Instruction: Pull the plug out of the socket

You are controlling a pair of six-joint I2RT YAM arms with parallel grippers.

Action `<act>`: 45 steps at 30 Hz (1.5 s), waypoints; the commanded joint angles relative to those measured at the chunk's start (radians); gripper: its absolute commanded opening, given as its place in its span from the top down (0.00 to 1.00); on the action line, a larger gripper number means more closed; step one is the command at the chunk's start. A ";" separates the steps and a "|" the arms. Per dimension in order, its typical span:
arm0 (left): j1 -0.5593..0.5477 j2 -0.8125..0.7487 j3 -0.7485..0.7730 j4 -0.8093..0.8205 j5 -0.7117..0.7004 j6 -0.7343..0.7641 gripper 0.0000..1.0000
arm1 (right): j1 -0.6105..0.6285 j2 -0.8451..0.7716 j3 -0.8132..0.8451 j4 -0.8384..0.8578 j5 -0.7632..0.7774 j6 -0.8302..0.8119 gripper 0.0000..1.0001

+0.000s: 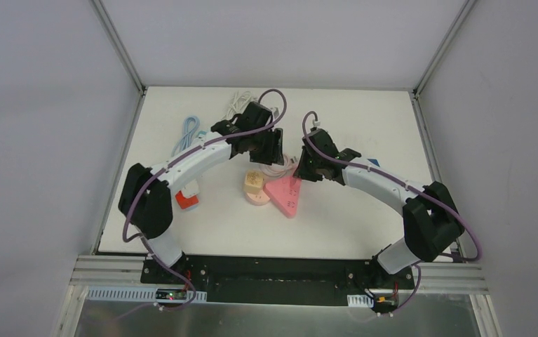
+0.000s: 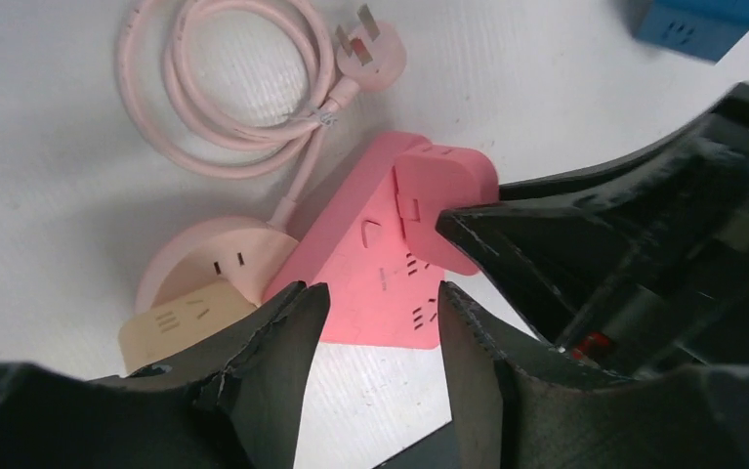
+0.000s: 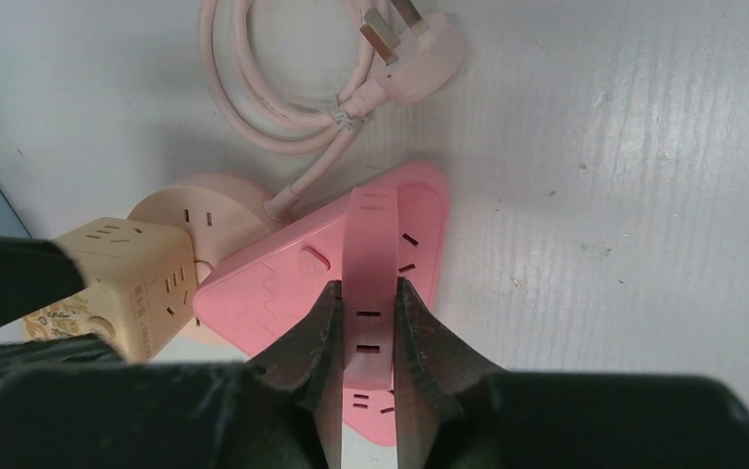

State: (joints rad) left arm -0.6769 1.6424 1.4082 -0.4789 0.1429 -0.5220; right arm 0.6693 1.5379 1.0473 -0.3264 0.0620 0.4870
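Your right gripper [image 3: 368,305] was pinched tight on the pink plug [image 3: 371,230], one finger pressed to each of its flat sides, low down by the face of the pink triangular socket [image 3: 253,303]. The plug stood upright on that socket, at one corner of the triangle.

Your left gripper [image 2: 380,308] had its jaws partly apart and held nothing that I could make out. Its fingers hung over one edge of the triangular socket, and they did not touch it.

Against the triangle's corner you had a beige cube adapter [image 3: 131,278] sitting on a round peach socket base [image 3: 219,205]. A pink cable [image 3: 253,117] ran out from where the base and the triangle met. It lay coiled on the white table [image 3: 644,195] and ended in a free three-pin plug [image 3: 424,54]. The left wrist view caught a blue block [image 2: 702,24] at its far corner, well apart from the sockets.
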 commanded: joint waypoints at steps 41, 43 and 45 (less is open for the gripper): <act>0.077 0.399 -0.003 -0.170 0.155 0.371 0.78 | -0.032 0.023 0.117 -0.011 -0.093 0.090 1.00; 0.077 0.399 -0.012 -0.169 0.150 0.372 0.79 | -0.041 0.007 0.107 0.011 -0.133 0.094 1.00; 0.077 0.395 -0.021 -0.167 0.142 0.374 0.79 | -0.048 0.001 0.101 0.033 -0.154 0.092 1.00</act>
State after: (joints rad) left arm -0.5945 1.9800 1.4654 -0.5568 0.4377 -0.1936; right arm 0.6361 1.6039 1.1233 -0.3817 -0.0116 0.5499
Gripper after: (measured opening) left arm 0.250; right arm 0.195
